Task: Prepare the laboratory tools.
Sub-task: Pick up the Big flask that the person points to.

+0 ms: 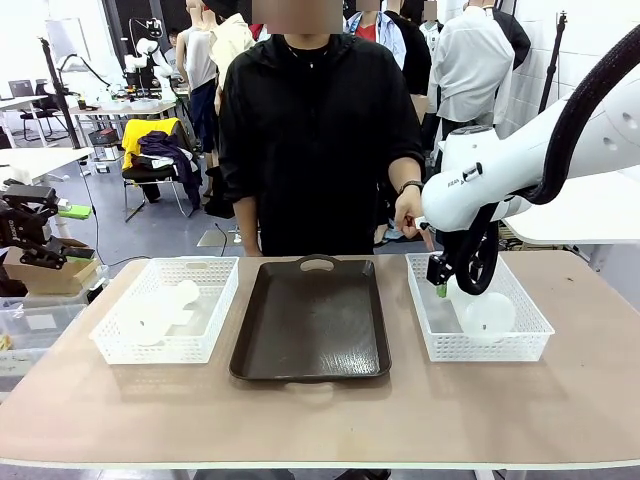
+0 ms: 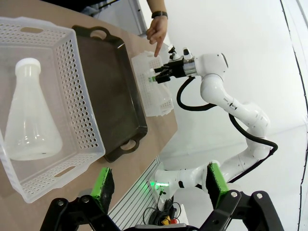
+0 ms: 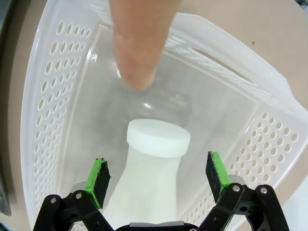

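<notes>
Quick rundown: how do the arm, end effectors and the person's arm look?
Right arm: glossy white rounded links, with a black ribbed hose alongside. Right end effector and left end effector: black, jointed, green pads. Person: black sleeve, dark wristband.

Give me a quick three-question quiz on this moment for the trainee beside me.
1. Which basket is the person's finger pointing into?
2. True or false: the dark tray carries a flask.
3. The right jaws are: A shut on a cap; B open, lined up on the right flask at its neck; C above the tray.
Key: 1 the right basket; 2 false; 3 B.
</notes>
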### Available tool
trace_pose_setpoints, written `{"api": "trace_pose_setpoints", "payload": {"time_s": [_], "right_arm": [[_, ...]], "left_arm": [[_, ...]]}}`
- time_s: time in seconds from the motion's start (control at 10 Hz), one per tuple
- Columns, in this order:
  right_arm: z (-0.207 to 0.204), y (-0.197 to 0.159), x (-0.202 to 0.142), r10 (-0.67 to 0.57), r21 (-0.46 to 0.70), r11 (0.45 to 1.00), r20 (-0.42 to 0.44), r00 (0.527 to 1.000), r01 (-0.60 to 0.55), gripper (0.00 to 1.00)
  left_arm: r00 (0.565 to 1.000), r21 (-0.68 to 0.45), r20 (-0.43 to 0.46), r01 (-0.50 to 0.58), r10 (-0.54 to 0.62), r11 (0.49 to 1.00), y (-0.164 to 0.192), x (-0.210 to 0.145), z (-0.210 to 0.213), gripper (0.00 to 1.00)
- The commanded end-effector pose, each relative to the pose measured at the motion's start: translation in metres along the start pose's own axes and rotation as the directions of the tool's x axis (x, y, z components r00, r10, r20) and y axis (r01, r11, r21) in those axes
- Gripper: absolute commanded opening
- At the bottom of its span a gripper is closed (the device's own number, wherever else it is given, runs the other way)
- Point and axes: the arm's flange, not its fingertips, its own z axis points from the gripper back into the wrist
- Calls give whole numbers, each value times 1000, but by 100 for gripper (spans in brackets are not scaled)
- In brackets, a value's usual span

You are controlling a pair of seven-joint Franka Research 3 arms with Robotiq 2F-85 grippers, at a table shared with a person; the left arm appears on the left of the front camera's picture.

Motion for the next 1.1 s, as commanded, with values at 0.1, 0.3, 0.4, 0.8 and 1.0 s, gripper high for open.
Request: {"api": "trace_pose_setpoints", "payload": {"time_s": [0.1, 0.3, 0.4, 0.8, 1.0], "right_arm": [[-1, -2, 8, -41, -6, 999, -19, 999, 40, 100], [0, -1, 8, -36, -16, 999, -15, 999, 36, 100], [0, 0, 8, -37, -13, 999, -9, 999, 37, 100], [-3, 4, 7, -30, -11, 1000, -12, 999, 30, 84], [-6, 5, 7, -30, -2, 1000, 1, 1000, 30, 64]], "left_arm": [[1000, -1, 2, 17, -17, 1000, -1, 0, 1, 100], [1000, -1, 2, 17, -17, 1000, -1, 0, 1, 100], [1000, -1, 2, 17, -17, 1000, -1, 0, 1, 100], [1000, -1, 2, 17, -17, 1000, -1, 0, 1, 100], [1000, -1, 2, 17, -17, 1000, -1, 0, 1, 100]]}}
